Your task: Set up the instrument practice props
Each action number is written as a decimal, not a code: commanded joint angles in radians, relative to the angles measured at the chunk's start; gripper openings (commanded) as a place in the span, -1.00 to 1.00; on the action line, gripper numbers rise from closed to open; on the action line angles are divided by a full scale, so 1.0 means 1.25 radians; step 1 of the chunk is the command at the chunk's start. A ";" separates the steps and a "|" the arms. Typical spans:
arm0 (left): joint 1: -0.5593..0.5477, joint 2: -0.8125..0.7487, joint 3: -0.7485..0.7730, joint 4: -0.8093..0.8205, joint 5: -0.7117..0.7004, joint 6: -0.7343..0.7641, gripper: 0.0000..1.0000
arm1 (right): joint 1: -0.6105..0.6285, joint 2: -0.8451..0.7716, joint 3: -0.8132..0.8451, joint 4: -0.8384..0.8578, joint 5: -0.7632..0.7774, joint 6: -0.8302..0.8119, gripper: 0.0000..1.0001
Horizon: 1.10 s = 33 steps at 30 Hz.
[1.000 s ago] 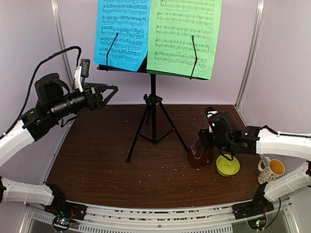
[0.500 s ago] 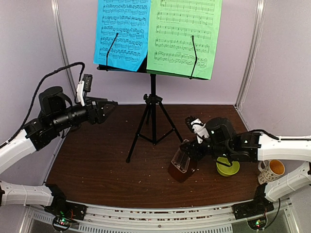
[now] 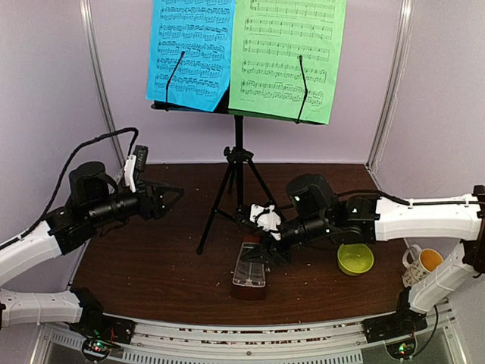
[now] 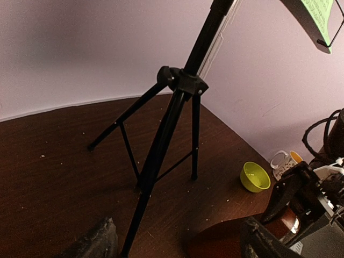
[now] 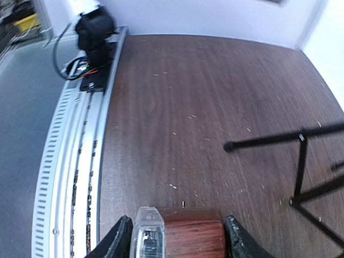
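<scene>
The black tripod music stand (image 3: pixel 239 163) rises at the back middle, its hub (image 4: pixel 183 83) close in the left wrist view. On its desk lean a blue music sheet (image 3: pixel 189 53) and a green one (image 3: pixel 288 57). My right gripper (image 3: pixel 259 254) is shut on the reddish-brown metronome (image 3: pixel 250 274), tilted low over the table in front of the stand. In the right wrist view the metronome (image 5: pixel 193 234), with its clear cover (image 5: pixel 148 236), fills the right gripper (image 5: pixel 180 242). My left gripper (image 3: pixel 170 197) hangs open and empty left of the stand, its fingers (image 4: pixel 94 242) wide apart.
A yellow-green bowl (image 3: pixel 355 258) sits right of the metronome, and a spotted mug (image 3: pixel 423 264) stands near the right edge. The stand's legs (image 5: pixel 269 141) spread over the tabletop. The left arm's base (image 5: pixel 94 37) and the slotted rail (image 3: pixel 250 337) line the near edge.
My right arm has carried the metronome left and forward, from beside the bowl to in front of the stand. My left arm has sunk lower, still open.
</scene>
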 commanded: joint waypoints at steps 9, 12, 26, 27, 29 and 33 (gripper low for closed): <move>-0.028 -0.009 -0.091 0.088 0.011 -0.024 0.60 | 0.003 0.058 0.098 -0.059 -0.177 -0.263 -0.54; -0.043 0.000 -0.107 0.094 0.003 -0.018 0.59 | 0.003 0.067 0.103 -0.076 -0.179 -0.285 -0.50; -0.072 0.022 -0.168 0.134 -0.015 0.003 0.60 | 0.002 0.079 0.144 -0.110 -0.167 -0.259 0.46; -0.073 0.021 -0.177 0.143 -0.015 0.002 0.60 | 0.002 0.073 0.139 -0.098 -0.165 -0.254 0.47; -0.072 0.020 -0.192 0.152 -0.012 0.001 0.60 | 0.002 0.066 0.134 -0.085 -0.157 -0.242 0.47; -0.074 0.017 -0.214 0.155 -0.010 0.012 0.59 | -0.001 0.056 0.127 -0.076 -0.143 -0.214 0.47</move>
